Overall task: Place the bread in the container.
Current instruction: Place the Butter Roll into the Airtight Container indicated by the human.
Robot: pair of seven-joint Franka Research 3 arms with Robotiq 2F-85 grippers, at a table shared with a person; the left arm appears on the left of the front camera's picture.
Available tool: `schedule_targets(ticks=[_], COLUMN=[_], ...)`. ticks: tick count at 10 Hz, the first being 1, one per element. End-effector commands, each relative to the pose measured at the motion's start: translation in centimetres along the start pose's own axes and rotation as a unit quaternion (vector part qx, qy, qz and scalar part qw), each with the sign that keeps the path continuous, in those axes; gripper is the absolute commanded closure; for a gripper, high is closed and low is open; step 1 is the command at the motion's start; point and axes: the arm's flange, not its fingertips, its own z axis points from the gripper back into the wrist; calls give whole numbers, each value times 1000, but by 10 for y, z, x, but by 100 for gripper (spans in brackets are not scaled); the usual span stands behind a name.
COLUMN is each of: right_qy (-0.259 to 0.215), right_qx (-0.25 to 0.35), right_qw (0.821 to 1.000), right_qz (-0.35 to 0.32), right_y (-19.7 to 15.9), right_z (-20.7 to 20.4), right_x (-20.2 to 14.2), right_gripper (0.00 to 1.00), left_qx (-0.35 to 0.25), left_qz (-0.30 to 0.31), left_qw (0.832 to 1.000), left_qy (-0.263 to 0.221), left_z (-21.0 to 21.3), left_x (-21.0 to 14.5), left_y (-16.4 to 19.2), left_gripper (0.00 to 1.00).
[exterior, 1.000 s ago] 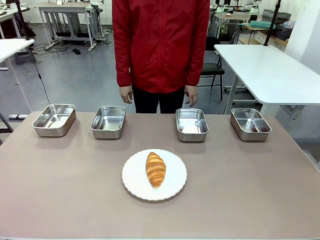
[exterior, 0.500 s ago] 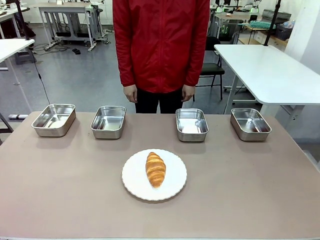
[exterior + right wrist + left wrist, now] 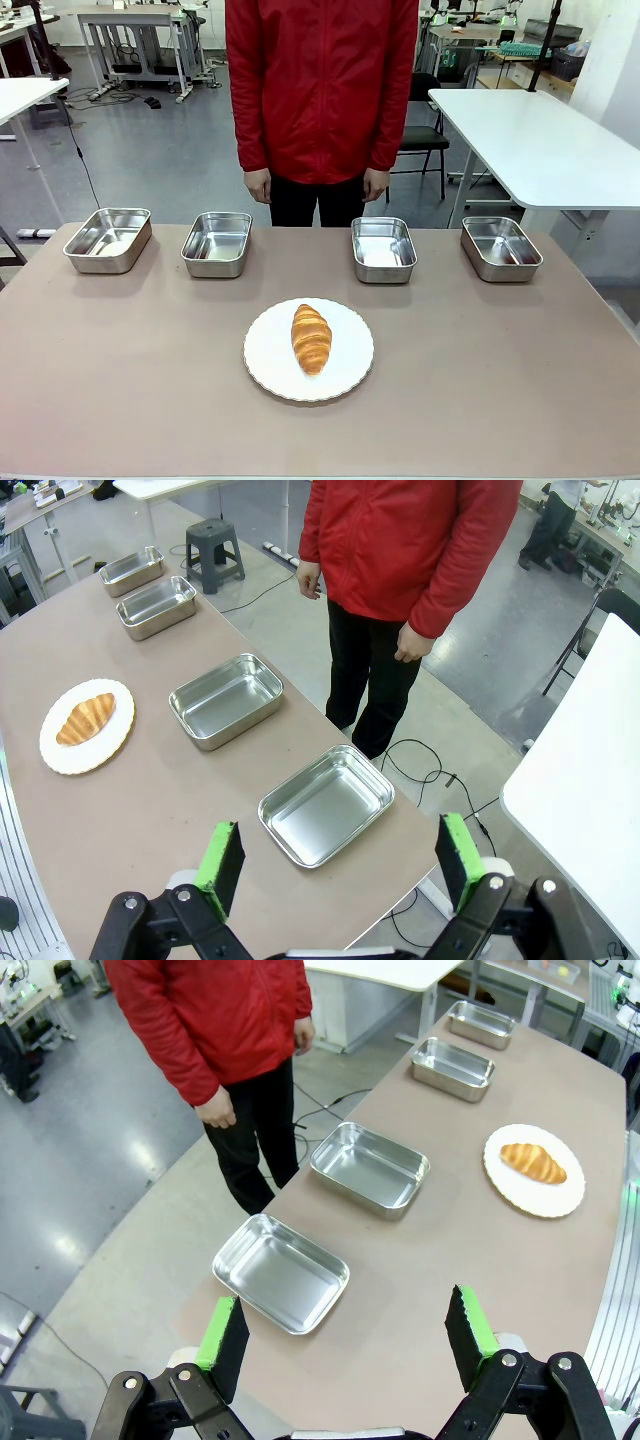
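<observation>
The bread [image 3: 311, 339], a golden-brown croissant, lies on a round white plate [image 3: 270, 372] in the middle of the table. Several steel containers stand in a row along the far edge, among them the outer left one [image 3: 108, 240] and the outer right one [image 3: 500, 247]; all look empty. My left gripper [image 3: 346, 1305] hangs open high above the table's left end, over a container [image 3: 282, 1272], with the bread [image 3: 532, 1162] far off. My right gripper [image 3: 338, 830] hangs open above the right-end container [image 3: 325, 803], the bread [image 3: 86, 719] distant.
A person in a red jacket [image 3: 320, 90] stands at the far edge behind the two middle containers [image 3: 217, 243] [image 3: 383, 249], hands hanging at the sides. A white table [image 3: 540, 140] stands at the back right. The brown tabletop [image 3: 500, 380] is bare around the plate.
The person's hands have drawn in slightly toward the body. Nothing on the table has moved.
</observation>
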Motion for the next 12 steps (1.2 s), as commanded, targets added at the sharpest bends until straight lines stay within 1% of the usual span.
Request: schedule_targets(ticks=[1,12], right_qy=[-1,-1], right_qx=[0,0], right_qw=[1000,1000], right_qz=[1,1], right_y=[0,0], right_z=[0,0], right_x=[1,1], right_gripper=[0,0], left_qx=[-4,-4], left_qz=[-1,-1], left_qw=[1000,1000], left_qy=[-3,-3], left_z=[3,3], left_x=[1,1], left_y=[-1,-1], left_gripper=[0,0])
